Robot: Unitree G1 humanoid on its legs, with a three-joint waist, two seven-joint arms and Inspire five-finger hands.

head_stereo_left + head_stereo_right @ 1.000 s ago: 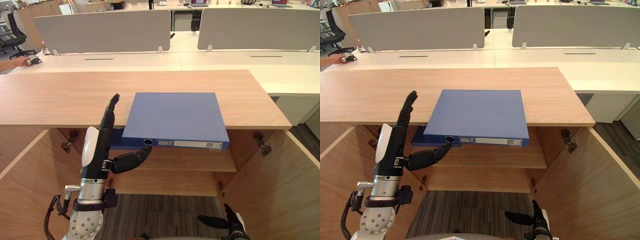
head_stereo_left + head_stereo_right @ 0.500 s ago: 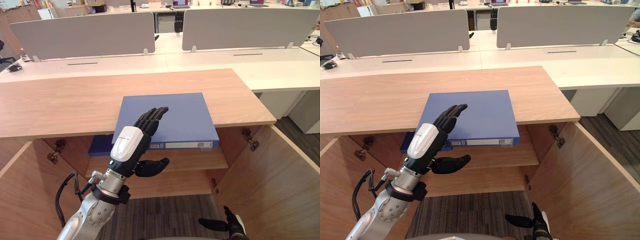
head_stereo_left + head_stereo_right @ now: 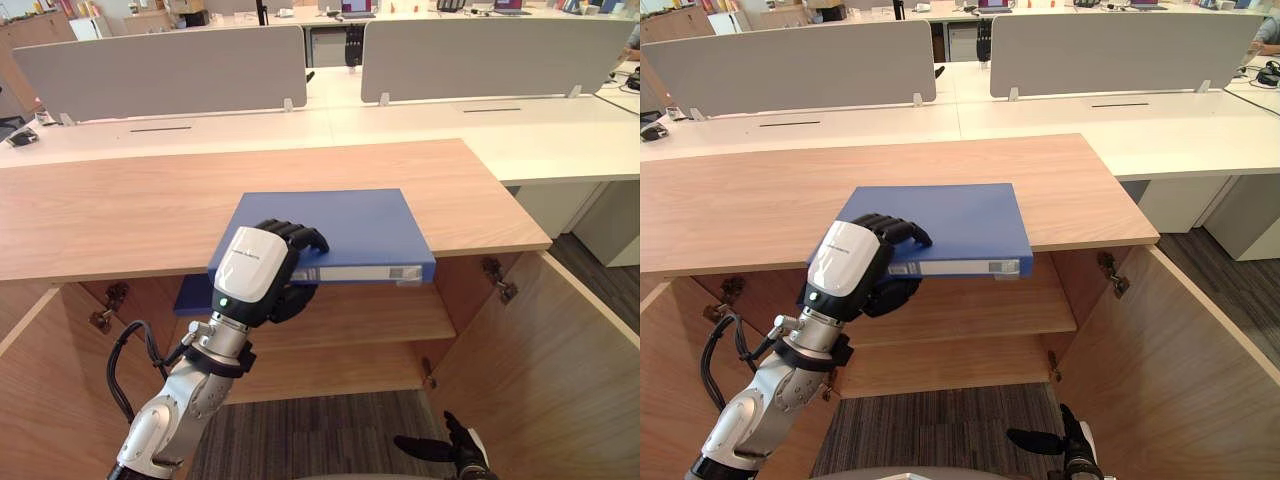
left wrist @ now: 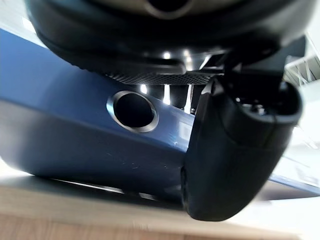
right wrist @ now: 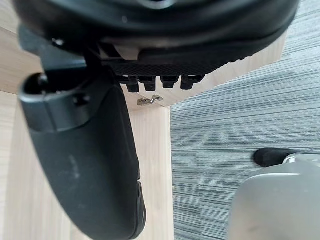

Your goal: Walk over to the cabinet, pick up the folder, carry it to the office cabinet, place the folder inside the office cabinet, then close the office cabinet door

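Folder (image 3: 350, 225), blue and flat, lay on the wooden cabinet top (image 3: 110, 210) with its spine turned toward the robot and jutting past the front edge. Left hand (image 3: 250, 268) was clamped on the folder's near left corner: fingers (image 3: 298, 234) curled down over the cover, thumb (image 4: 235, 150) tucked up beneath the spine. In the left wrist view the metal-rimmed finger hole (image 4: 133, 111) in the spine sat just beside that thumb. The hand's white back hid the corner itself, so exactly where the fingertips pressed could not be made out.

A second blue folder (image 3: 190, 296) lay on the shelf (image 3: 385, 310) inside the cabinet, under the top; a small corner of it peeked out (the rest was behind the arm and the upper folder).

Right hand (image 3: 455, 450) hung low near the carpet (image 5: 240, 125), beside the open right door (image 3: 560, 370), largely cut off at the lower edge; its thumb stood out straight and it held nothing.
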